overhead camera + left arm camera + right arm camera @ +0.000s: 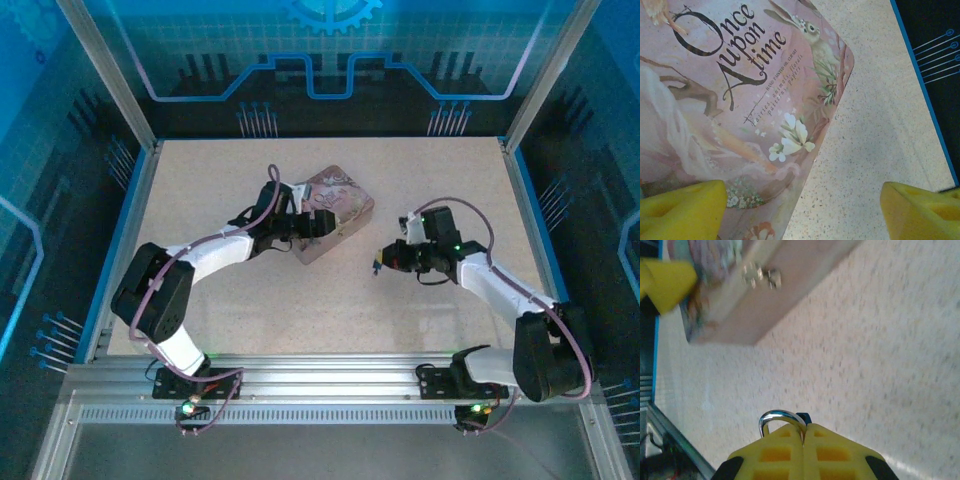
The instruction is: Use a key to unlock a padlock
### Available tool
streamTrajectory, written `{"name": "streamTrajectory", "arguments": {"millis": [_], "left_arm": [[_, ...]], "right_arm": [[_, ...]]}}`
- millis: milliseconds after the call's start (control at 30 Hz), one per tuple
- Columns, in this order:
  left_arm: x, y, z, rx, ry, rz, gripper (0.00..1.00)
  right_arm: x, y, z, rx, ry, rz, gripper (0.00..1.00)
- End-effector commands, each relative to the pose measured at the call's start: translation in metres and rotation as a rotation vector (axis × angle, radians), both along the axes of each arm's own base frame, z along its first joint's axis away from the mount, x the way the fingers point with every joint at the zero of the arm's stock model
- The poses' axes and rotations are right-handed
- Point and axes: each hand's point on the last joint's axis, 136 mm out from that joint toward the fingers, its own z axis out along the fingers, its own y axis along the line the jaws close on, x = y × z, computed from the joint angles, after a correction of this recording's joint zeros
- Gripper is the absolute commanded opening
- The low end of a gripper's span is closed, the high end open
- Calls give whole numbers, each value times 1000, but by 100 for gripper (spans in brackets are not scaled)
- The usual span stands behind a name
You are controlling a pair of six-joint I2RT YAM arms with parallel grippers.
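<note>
Padlock [779,413]: pinched in the right tool [803,427], which is clenched fully on it. Shows only the silvery shackle and a sliver of blue body at 12 o'clock of the pads. Sits between 4 and 5 o'clock of the pink tin [335,205] in the overhead view, apart from it, low over the counter [250,300].

Could twist or squirt out of so shallow a pinch once a key presses in. Probably keeps the keyhole outside the pads, though.

Left tool [802,200]: spread wide, released, holding nothing, poised over the tin's lid. Could nudge the tin if lowered.

- Pink tin [715,130], upper left of the left wrist view: "Once upon a time" in large dark script.
- Below it, slanted small print, too fine to read with certainty.
</note>
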Motion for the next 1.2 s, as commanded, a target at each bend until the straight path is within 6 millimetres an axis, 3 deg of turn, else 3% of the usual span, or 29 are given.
{"name": "streamTrajectory", "arguments": {"millis": [0, 200, 400, 633, 733, 1000, 1167], "left_arm": [[-17, 14, -10, 37, 88, 18, 83], [-19, 21, 41, -19, 0, 39, 86], [-38, 35, 67, -56, -53, 64, 89], [-61, 51, 73, -64, -62, 96, 90], [-68, 61, 72, -57, -62, 117, 90], [-78, 77, 73, -26, -72, 158, 91], [-84, 89, 73, -17, -92, 199, 92]], "right_arm": [[-35, 6, -17, 6, 83, 69, 0], [-54, 22, -44, 50, 152, 123, 0], [-51, 35, -59, 104, 173, 117, 0], [-42, 42, -75, 130, 211, 111, 2], [-42, 37, -82, 90, 218, 92, 14], [-40, 27, -82, 36, 200, 69, 25], [-39, 14, -69, 10, 154, 37, 28]]}}
